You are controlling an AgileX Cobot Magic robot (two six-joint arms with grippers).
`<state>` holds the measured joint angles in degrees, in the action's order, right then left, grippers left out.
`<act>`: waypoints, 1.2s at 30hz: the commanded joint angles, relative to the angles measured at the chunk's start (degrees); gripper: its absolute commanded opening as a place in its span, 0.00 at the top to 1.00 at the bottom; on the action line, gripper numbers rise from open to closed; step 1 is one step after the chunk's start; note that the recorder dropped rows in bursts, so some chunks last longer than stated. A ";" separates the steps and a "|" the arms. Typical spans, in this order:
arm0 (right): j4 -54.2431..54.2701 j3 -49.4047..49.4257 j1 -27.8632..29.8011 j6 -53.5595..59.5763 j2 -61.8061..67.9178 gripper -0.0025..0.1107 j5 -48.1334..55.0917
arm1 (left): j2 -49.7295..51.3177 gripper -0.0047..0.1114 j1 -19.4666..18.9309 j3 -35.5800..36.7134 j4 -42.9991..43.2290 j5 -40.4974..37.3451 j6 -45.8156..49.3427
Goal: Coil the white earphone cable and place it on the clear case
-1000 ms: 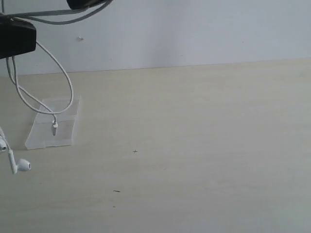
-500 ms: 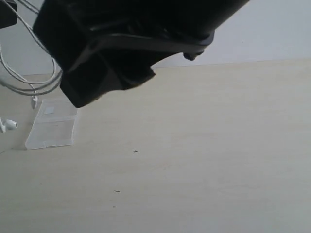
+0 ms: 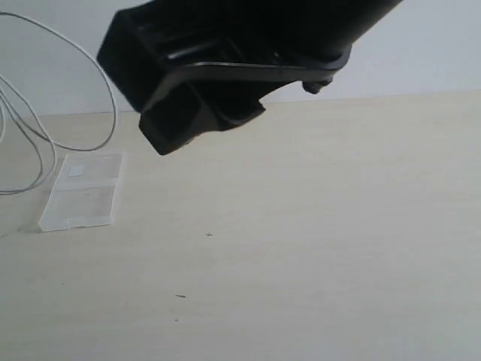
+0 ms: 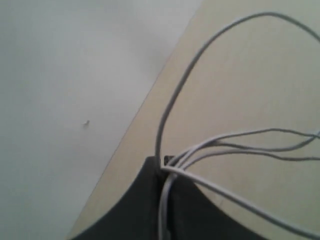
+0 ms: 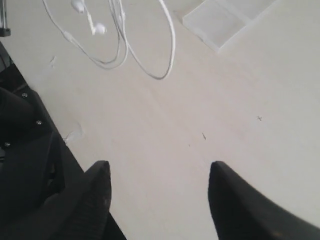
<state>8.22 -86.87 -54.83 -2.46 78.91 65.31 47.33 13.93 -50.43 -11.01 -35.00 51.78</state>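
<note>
The white earphone cable (image 4: 173, 100) droops in thin, glossy loops at far left over the pale matte worktop (image 3: 316, 226). The bulky black right hand (image 5: 159, 172) is released, empty. The left hand (image 4: 165, 167) stands clenched on the cable's strands. The flat clear case (image 3: 81, 197) lies beside the loops.

On my feed the table (image 3: 316, 226) is a pale cream, matte surface whose far edge meets a white wall (image 3: 421, 45). The clear case (image 3: 81, 199) lies flat on it near the far left corner, just short of the far edge, its two halves spread open side by side. Towards the middle I see a tiny cross mark (image 3: 209, 235), and nearer the front edge a small dark fleck (image 3: 180, 296).
</note>
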 commanded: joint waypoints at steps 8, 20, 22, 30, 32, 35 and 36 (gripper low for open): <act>4.45 22.87 0.24 -2.71 -8.48 0.98 -25.63 | 0.03 0.96 -0.12 -0.41 15.74 -2.09 -0.83; 18.25 43.23 0.24 4.53 -11.18 0.98 -32.62 | 6.06 0.96 -0.12 -0.41 20.67 4.44 -3.03; 23.04 45.60 0.24 8.98 -11.26 0.98 -34.97 | 7.19 0.96 -0.12 -0.41 20.54 4.44 -4.82; 36.77 53.60 0.24 25.01 -12.25 0.98 -43.94 | 7.46 0.96 -0.12 -0.41 20.67 3.69 -13.42; 36.58 53.88 0.24 25.42 -12.14 0.98 -43.73 | 7.46 0.96 -0.12 -0.30 19.67 4.55 -13.42; 35.35 53.88 0.24 25.42 -12.25 0.98 -43.17 | 8.60 0.96 -0.12 -0.30 18.84 6.26 -13.52; 35.35 53.88 0.24 25.42 -12.25 0.98 -42.91 | 9.25 0.96 -0.12 -0.30 18.70 7.04 -13.52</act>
<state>43.81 -33.24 -54.83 21.95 67.26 22.81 55.09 13.93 -50.51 8.76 -30.48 39.12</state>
